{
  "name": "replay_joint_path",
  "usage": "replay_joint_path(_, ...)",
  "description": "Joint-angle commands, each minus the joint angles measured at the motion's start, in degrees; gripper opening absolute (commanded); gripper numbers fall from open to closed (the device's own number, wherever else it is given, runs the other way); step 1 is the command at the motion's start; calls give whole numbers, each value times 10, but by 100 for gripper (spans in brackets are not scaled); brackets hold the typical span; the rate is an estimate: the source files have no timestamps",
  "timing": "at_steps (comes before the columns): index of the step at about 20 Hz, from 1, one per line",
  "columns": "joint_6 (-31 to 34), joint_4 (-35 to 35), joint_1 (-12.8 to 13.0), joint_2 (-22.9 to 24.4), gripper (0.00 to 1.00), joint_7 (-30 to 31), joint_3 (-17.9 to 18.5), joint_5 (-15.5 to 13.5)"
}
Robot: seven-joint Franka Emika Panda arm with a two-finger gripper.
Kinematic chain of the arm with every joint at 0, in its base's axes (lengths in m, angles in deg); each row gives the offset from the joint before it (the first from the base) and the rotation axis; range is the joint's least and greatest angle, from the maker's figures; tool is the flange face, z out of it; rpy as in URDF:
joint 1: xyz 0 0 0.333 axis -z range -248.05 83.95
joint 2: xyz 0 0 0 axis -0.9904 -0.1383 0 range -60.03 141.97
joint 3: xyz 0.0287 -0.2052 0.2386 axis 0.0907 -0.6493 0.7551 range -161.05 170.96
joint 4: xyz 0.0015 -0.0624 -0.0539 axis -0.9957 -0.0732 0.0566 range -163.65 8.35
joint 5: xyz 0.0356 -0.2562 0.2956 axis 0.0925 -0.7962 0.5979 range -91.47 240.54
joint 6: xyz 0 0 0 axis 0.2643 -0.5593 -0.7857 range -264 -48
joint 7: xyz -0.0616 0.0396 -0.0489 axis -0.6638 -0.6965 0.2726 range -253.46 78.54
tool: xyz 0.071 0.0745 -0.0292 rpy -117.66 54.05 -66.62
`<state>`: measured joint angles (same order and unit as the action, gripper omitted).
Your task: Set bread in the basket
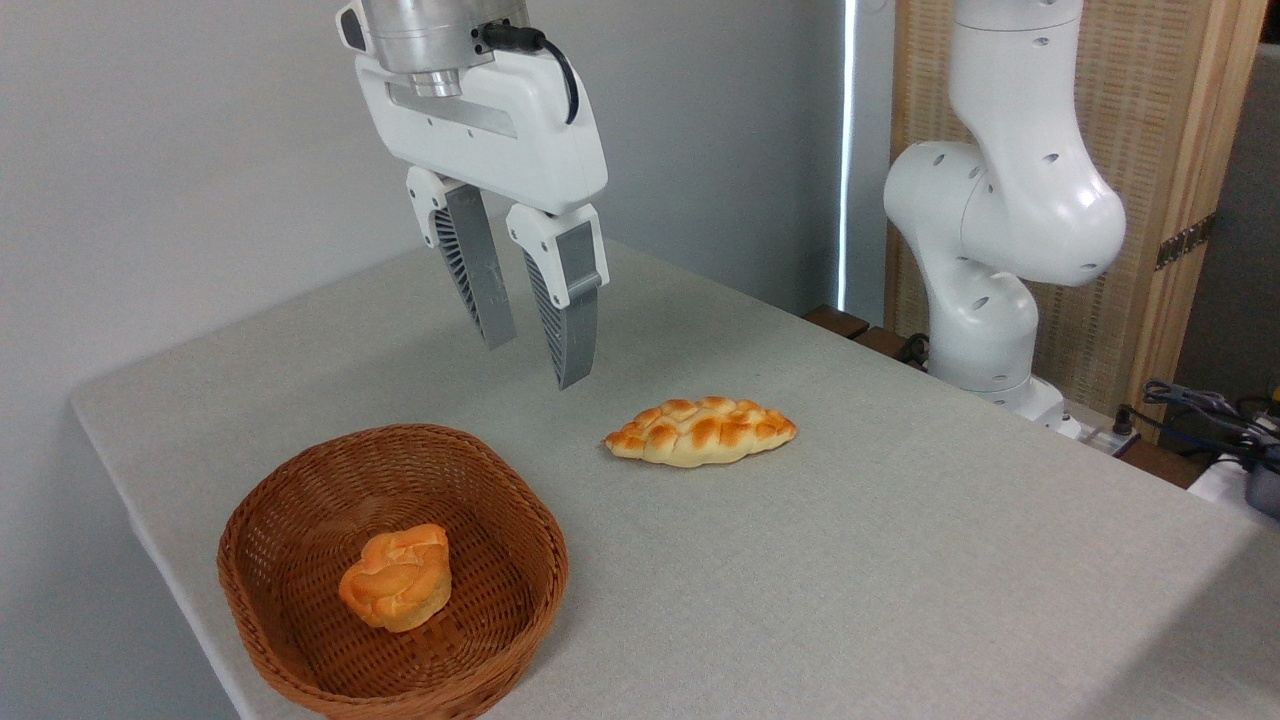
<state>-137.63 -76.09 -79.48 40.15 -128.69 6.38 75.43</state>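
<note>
White two-finger gripper (pixel 534 352) with grey ribbed fingers (pixel 571 325) hanging above the table, jaws spread wide, nothing between them. Just below and to the right, well clear of the fingertips: long leaf-shaped braided loaf (pixel 700 432), golden-orange on top, pale underneath, lying flat on the grey cloth-covered table (pixel 900 560). Looks light and soft, probably squashy under pressure; best taken across the narrow middle, not by the pointed ends, with a gentle squeeze. Further out at lower left, apart from the loaf: shallow brown woven wicker basket (pixel 300 480), already holding a small round knotted orange bun (pixel 396 578), with room beside it. Count: one loaf, one bun, one basket, one white jointed arm (pixel 1000 220).
</note>
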Motion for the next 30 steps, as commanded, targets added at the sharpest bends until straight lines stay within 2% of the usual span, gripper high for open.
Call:
replay_joint_path(1,2,-19,4,20,100,-7,9,-9)
replay_joint_path(6,-3,-67,7,52,100,-8,9,-10)
replay_joint_path(10,-61,-205,13,153,100,-22,9,-10)
replay_joint_path(13,-67,-285,46,217,100,-56,23,-8)
replay_joint_path(15,-69,-332,98,247,100,-70,53,-8)
replay_joint_path(18,-81,-379,193,271,100,-73,108,0)
replay_joint_path(20,-87,-399,240,285,100,-74,152,-1)
replay_joint_path(21,-100,-412,252,293,100,-77,164,0)
replay_joint_path(25,-124,-457,251,305,100,-148,169,0)
replay_joint_path(30,-165,-513,252,304,100,-195,169,1)
